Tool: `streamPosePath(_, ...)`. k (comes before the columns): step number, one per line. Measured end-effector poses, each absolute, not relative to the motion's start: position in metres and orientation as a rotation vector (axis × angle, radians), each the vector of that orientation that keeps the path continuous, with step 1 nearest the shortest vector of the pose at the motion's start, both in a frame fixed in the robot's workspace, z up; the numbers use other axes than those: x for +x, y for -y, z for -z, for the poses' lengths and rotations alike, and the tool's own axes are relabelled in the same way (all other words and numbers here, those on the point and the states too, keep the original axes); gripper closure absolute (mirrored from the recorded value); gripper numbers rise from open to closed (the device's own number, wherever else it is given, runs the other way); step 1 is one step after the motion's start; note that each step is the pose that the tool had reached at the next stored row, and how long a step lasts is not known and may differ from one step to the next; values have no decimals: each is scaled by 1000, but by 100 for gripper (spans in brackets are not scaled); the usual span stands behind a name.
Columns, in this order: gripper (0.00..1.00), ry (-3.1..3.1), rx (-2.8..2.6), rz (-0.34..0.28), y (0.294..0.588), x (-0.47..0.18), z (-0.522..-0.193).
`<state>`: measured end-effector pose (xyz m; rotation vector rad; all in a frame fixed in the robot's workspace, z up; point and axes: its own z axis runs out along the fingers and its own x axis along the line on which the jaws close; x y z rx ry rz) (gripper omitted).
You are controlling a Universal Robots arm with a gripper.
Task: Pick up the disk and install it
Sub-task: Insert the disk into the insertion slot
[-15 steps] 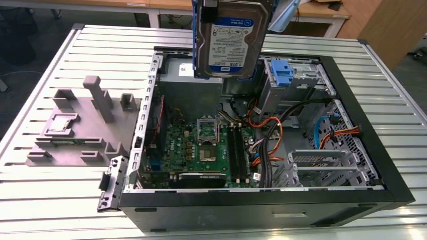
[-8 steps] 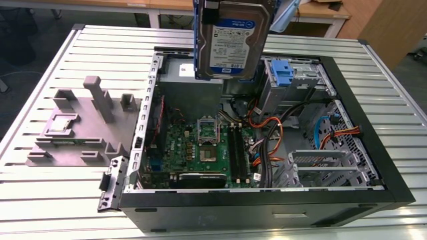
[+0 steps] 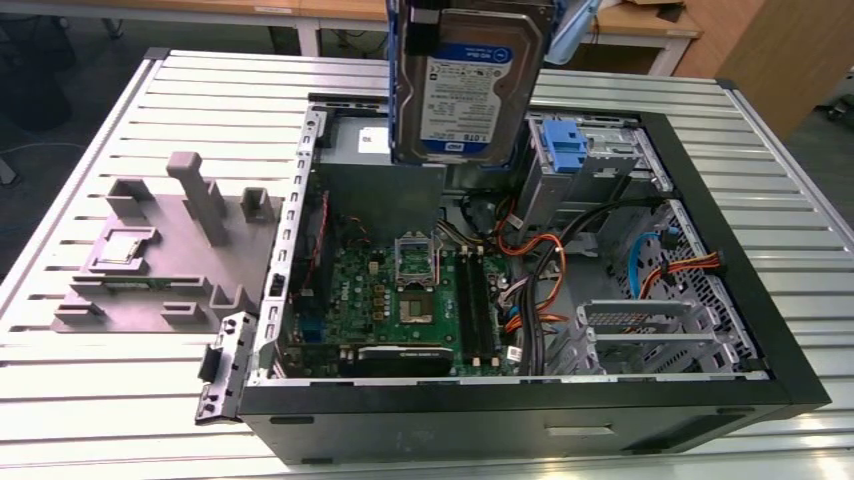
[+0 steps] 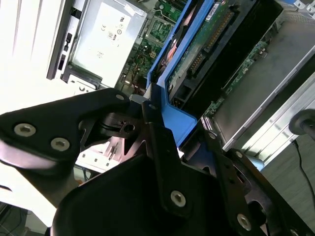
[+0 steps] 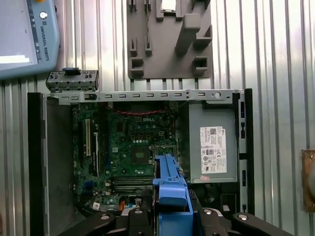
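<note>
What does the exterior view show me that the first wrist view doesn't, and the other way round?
Exterior view: the disk with its label facing the camera, hanging above the open case, plus a blue bracket in the drive bay.
First wrist view: a screen device lying on the table, and the black claw gripping the disk's blue frame, seen edge-on.
Both: the case, its green board, the grey holder beside it, and the disk.
</note>
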<state>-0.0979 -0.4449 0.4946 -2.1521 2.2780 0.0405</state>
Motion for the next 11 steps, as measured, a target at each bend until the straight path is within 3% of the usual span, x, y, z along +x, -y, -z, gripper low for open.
streamPosePath(11, 63, -2279, -2151, -41, 457, -97, -494)
